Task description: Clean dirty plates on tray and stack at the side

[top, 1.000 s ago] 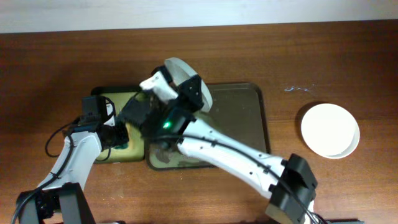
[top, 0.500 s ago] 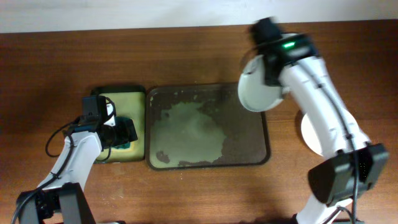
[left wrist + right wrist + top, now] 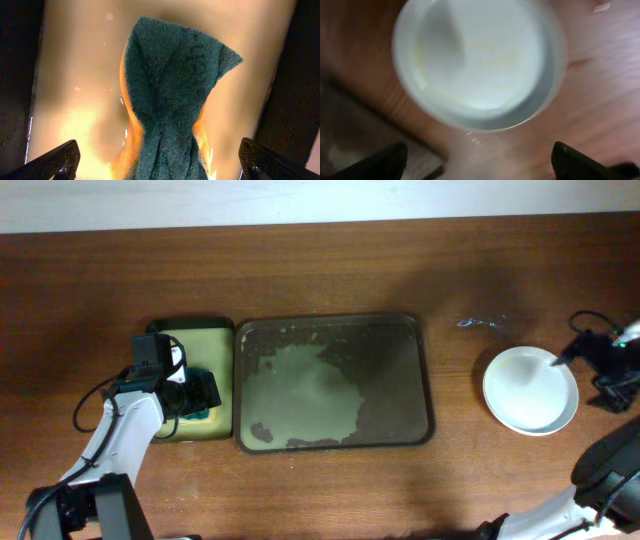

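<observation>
Nothing readable anywhere, honestly. I can't make out any print, logo or number on the white plate stack [image 3: 530, 390], the dark tray [image 3: 395, 395], the green sponge [image 3: 175, 90] or the counter [image 3: 320, 270]. The right wrist view is too blurry for lettering anyway.

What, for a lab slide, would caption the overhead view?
Dark tray bare of plates, a white plate on the table beside the right gripper; left gripper at the sponge.
</observation>
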`<action>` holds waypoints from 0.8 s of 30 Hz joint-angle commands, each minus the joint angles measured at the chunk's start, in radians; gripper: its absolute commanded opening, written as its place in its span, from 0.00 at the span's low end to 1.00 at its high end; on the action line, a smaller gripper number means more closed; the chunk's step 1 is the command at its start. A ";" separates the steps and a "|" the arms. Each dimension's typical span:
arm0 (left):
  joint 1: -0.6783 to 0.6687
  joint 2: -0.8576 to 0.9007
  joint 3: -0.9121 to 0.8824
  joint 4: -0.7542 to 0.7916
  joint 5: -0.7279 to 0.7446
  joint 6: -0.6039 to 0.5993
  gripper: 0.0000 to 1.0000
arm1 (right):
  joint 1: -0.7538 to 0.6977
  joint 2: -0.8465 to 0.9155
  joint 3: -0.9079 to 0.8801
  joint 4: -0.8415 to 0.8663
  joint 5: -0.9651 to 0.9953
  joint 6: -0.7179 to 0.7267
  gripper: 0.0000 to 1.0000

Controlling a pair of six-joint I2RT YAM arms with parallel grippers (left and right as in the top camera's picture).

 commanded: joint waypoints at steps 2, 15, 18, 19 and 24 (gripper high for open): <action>0.000 0.000 0.000 0.001 0.000 0.006 1.00 | 0.237 -0.012 0.000 -0.008 -0.063 -0.063 0.98; 0.000 0.000 0.000 0.002 0.000 0.006 0.99 | 0.589 -0.008 0.000 0.001 -0.063 -0.063 0.98; 0.000 0.000 0.000 0.002 0.000 0.006 0.99 | 0.619 -0.085 -0.001 0.004 -0.063 -0.063 0.98; 0.000 0.000 0.000 0.001 0.000 0.006 0.99 | 0.678 -0.179 0.000 0.022 -0.061 -0.065 0.98; 0.000 0.000 0.000 0.002 0.000 0.006 1.00 | 0.967 -0.602 -0.001 0.160 0.317 -0.082 0.99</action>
